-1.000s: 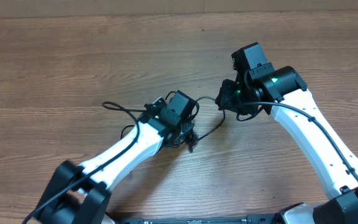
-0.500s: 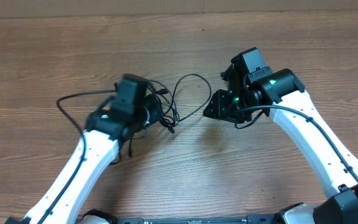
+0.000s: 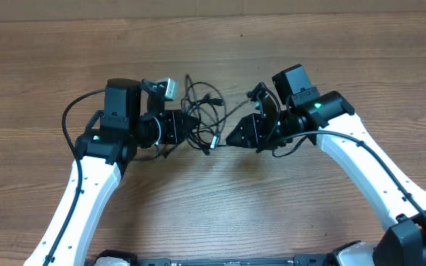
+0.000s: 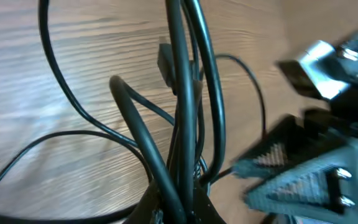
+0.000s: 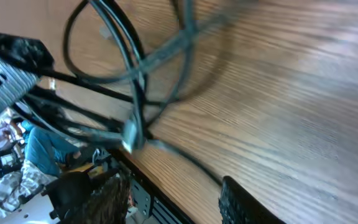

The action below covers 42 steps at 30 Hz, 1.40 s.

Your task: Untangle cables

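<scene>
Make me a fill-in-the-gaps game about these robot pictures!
The thin black cables lie tangled on a brown ___ table.
The left pincer is ___ on the cables.
The right pincer has its jaws ___.
The tangle sits ___ the two pincers.
Missing words: wooden, shut, open, between.

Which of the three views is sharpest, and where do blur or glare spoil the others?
Overhead: sharp, evenly lit, the thin black flexible cables crisp on the brown wooden table. Left wrist: near cords clear, right edge smeared, pale sheen on the wood. Right wrist: most blurred, far wood streaked.
</scene>
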### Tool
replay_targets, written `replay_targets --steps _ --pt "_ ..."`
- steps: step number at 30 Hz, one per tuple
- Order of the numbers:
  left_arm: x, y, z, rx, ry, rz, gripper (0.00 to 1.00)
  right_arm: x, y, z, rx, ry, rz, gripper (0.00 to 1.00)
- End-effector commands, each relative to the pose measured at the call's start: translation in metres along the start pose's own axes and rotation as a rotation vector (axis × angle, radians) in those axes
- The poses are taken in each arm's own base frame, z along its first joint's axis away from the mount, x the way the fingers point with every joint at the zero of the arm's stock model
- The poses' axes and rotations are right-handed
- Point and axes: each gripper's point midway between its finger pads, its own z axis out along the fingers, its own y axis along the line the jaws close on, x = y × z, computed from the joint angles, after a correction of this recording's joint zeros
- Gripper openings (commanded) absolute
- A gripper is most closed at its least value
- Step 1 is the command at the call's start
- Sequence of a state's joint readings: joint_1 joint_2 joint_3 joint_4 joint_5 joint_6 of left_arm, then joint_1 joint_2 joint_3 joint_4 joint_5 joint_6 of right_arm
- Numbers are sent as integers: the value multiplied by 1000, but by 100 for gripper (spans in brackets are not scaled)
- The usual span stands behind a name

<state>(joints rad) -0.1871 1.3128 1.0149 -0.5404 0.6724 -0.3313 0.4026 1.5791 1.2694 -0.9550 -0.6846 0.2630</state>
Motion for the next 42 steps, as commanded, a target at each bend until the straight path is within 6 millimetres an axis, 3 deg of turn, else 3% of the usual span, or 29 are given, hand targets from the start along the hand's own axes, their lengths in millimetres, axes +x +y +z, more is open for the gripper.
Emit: replay_targets --steps 1,6,9,11,12,13,15,18,23,28,32,36,37,39,42 --pt "-5 -35 -9 166 -1 113 4 3 20 4 -27 -12 -78 45" --pt "0 -50 -12 257 25 125 5 -18 -22 2 253 -156 110 40" --pt "6 -78 -23 429 50 189 5 -29 -31 -2 303 -225 169 34" --pt "11 -98 -34 561 68 239 4 -39 -52 -11 417 -315 251 33" --pt "14 -107 -40 629 75 271 5 -43 -68 -20 504 -374 313 35" --pt "16 -115 -46 685 79 301 5 -43 -72 -22 522 -388 331 38" --pt "17 -116 -47 696 70 336 5 -40 -63 -15 468 -353 323 40" --pt "16 -113 -45 675 65 334 5 -39 -58 -12 452 -325 266 55" --pt "23 -125 -57 783 89 356 4 -40 -101 -45 697 -437 342 65" --pt "20 -118 -50 719 66 371 4 -27 -132 -68 778 -442 494 74" --pt "15 -84 -27 486 56 299 5 -28 -123 -58 692 -368 429 78" --pt "16 -76 -22 435 64 277 4 -25 -70 -22 385 -181 136 84" --pt "16 -76 -21 432 61 285 4 -19 -45 -13 250 -117 38 84" --pt "14 -71 -18 393 54 285 4 -12 -30 -8 169 -74 -10 84" --pt "10 -60 -13 321 37 285 4 -9 -25 -6 144 -58 -7 83"
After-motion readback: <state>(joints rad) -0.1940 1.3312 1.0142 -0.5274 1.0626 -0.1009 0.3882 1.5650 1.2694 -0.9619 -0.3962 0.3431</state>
